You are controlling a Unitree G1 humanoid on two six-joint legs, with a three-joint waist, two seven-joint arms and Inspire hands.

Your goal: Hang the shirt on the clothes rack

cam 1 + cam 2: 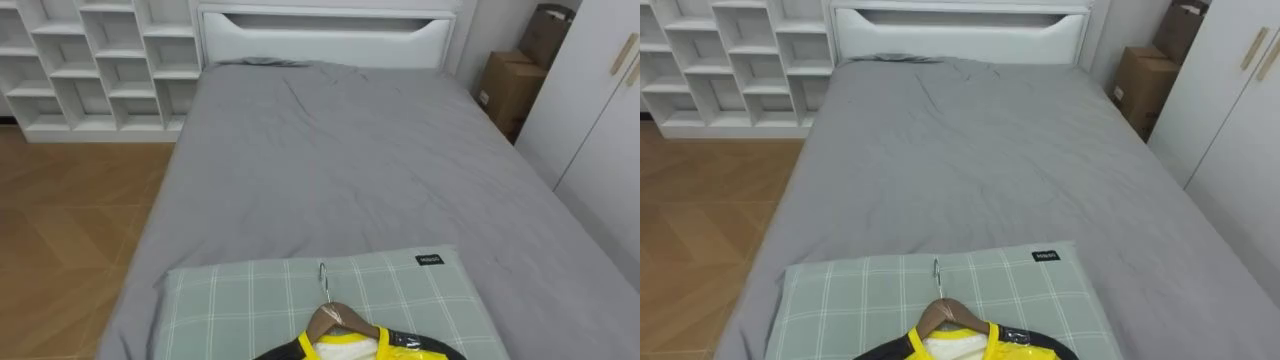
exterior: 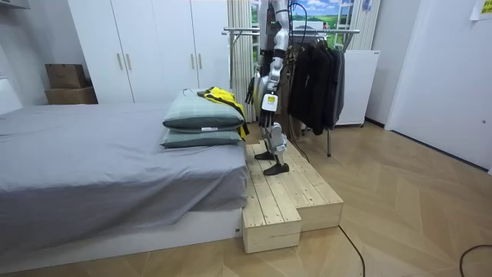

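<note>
A yellow and black garment (image 1: 345, 349) on a wooden hanger (image 1: 336, 318) lies on a green checked pillow (image 1: 240, 300) at the near end of the bed. The hanger's metal hook (image 1: 323, 276) points toward the headboard. In the room view the garment (image 2: 221, 95) tops two stacked pillows (image 2: 201, 117). I stand upright on a wooden platform (image 2: 284, 196) at the foot of the bed, facing it. My left hand (image 2: 268, 99) and right hand (image 2: 250, 91) hang at hip height, a little short of the garment. Behind me stands a clothes rack (image 2: 296, 31) with dark clothes (image 2: 317, 73).
The bed's grey sheet (image 1: 340, 160) stretches to a white headboard (image 1: 325, 35). White cubby shelves (image 1: 95, 60) stand at the far left, with wooden floor (image 1: 70, 220) beside the bed. Cardboard boxes (image 1: 510, 88) and a white wardrobe (image 1: 600, 110) are on the right.
</note>
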